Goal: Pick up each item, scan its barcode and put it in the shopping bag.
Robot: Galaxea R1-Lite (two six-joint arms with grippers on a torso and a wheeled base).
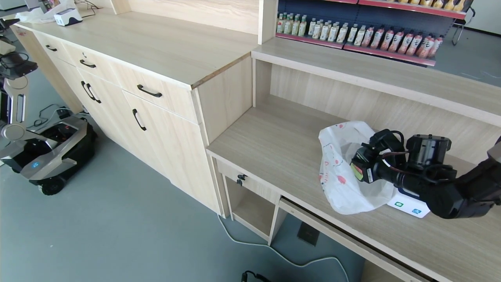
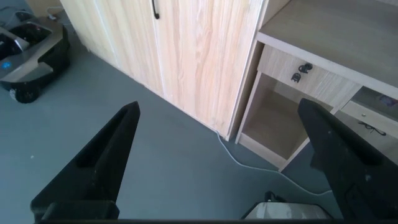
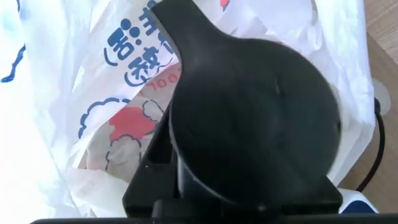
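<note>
Right end effector inside crinkled white printed plastic bag on woodgrain surface, grip state unclear; left end effector open.

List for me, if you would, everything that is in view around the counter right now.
shopping bag: one, white with red and blue print, on the desk
flat pad: one, white with a green and a blue sticker, on the desk beside the bag, partly under the right arm
desk: one, light wood, lower than the cabinet
cabinet: one run, light wood with black handles, left of the desk
small box: one, white, on the far end of the cabinet top
bottles: one long row, too many to count, pale with pink labels, on the red-edged shelf behind
cable: one, white, on the grey floor
left gripper: black, fingers open, above the floor
right gripper: black, at the bag's mouth
</note>
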